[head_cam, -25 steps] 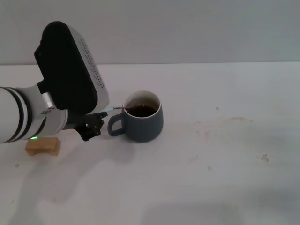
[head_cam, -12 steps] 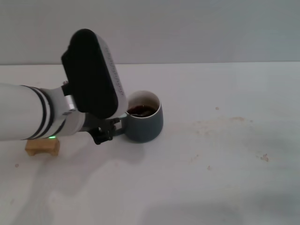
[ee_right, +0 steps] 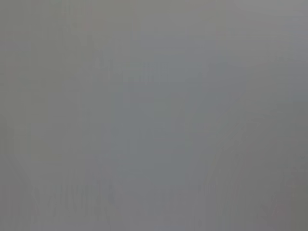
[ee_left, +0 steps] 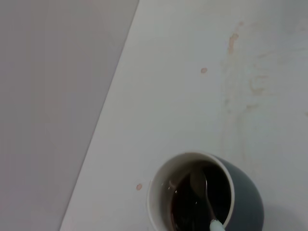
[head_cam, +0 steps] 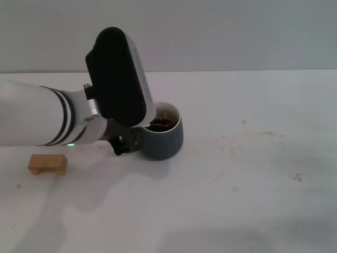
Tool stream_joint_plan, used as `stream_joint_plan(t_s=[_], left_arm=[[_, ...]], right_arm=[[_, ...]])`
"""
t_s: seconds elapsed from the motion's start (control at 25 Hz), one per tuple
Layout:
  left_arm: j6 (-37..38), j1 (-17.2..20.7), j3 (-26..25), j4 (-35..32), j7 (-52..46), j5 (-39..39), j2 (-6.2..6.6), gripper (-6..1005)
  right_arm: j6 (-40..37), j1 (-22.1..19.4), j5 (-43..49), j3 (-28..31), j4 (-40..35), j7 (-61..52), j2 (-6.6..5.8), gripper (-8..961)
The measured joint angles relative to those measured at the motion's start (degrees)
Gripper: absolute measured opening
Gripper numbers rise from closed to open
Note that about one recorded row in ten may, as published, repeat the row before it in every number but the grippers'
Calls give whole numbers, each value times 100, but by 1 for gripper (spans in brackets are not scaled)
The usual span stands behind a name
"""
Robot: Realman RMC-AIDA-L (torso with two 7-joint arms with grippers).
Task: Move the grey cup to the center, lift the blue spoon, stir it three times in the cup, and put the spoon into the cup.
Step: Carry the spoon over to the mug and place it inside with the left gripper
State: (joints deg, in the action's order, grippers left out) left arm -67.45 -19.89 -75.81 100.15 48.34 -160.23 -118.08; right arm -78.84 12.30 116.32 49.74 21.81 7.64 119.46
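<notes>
The grey cup stands on the white table, left of the middle, with dark brown liquid inside. My left gripper is low at the cup's left side, over its handle, and my forearm hides part of the rim. In the left wrist view the cup shows from above. The blue spoon leans in it, its metal bowl in the liquid and its pale blue handle end pointing towards the camera. The gripper seems shut on the spoon's handle, though the fingers are mostly hidden. My right gripper is out of view.
A small tan wooden block lies on the table left of the cup, in front of my left arm. Faint brown stains mark the table right of the cup. The right wrist view is plain grey.
My left arm has moved right, from beside the cup's handle to up against the cup, carrying the spoon further in. The tan block, partly covered before, now shows whole.
</notes>
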Motion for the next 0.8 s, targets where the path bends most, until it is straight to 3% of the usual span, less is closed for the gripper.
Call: stream_joint_plan(t_s=[0.8], left_arm=[[168,-357,70,-344,-41,19,-28,139]], right_arm=[[21,96,-14,9,-52,0,-28,-2]])
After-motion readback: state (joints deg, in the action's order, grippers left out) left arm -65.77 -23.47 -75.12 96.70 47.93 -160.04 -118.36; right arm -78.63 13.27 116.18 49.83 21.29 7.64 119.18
